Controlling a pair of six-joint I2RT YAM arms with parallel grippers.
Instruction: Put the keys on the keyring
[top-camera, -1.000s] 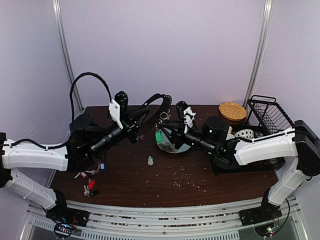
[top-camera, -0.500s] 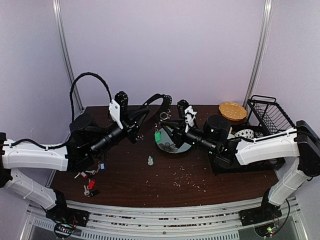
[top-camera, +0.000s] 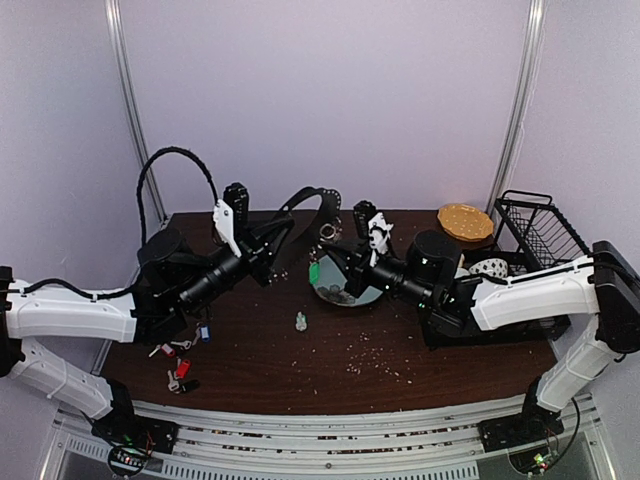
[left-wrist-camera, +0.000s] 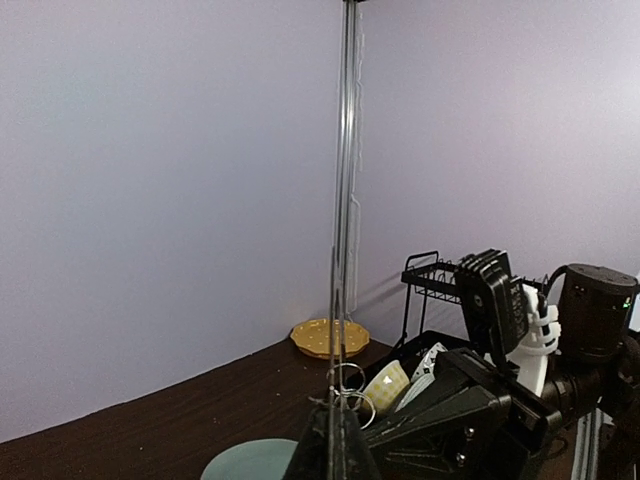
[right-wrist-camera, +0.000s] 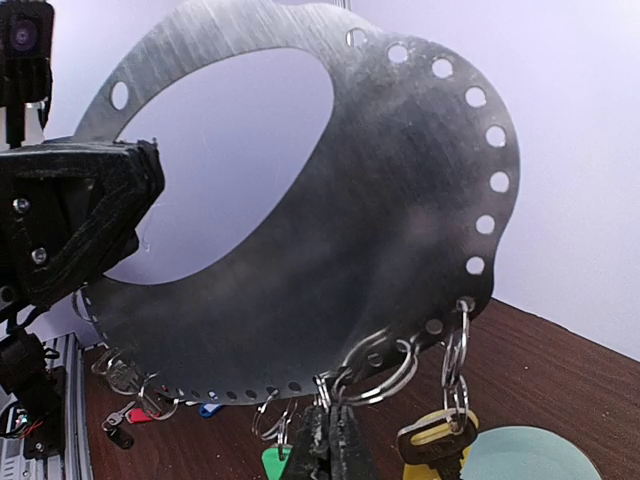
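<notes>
1. Loose keys (top-camera: 181, 362) with red and blue tags lie on the table (top-camera: 330, 370) at the near left, under the left arm, well apart from the keyring.
2. A tiny clear bottle (top-camera: 300, 321) stands mid-table, just in front of the pale green plate (top-camera: 362, 296).
3. The right gripper (right-wrist-camera: 328, 430) is over the plate with its fingers pressed together. The tips sit at a split ring (right-wrist-camera: 380, 390) hanging off the keyring's lower edge and look pinched on it.
4. The keyring (right-wrist-camera: 400, 230) is a flat grey metal loop with holes along its rim, held upright in the air above the plate between both arms.
5. Already hanging from the keyring are a yellow-tag key (right-wrist-camera: 437, 440), a green-tag key (top-camera: 316, 272) and several small rings.
6. The left gripper (left-wrist-camera: 335, 430) is clamped fully closed on the keyring's edge, which is seen edge-on from the left wrist.
7. A yellow plate (top-camera: 465, 221) and a black wire rack (top-camera: 545, 228) sit at the far right.
</notes>
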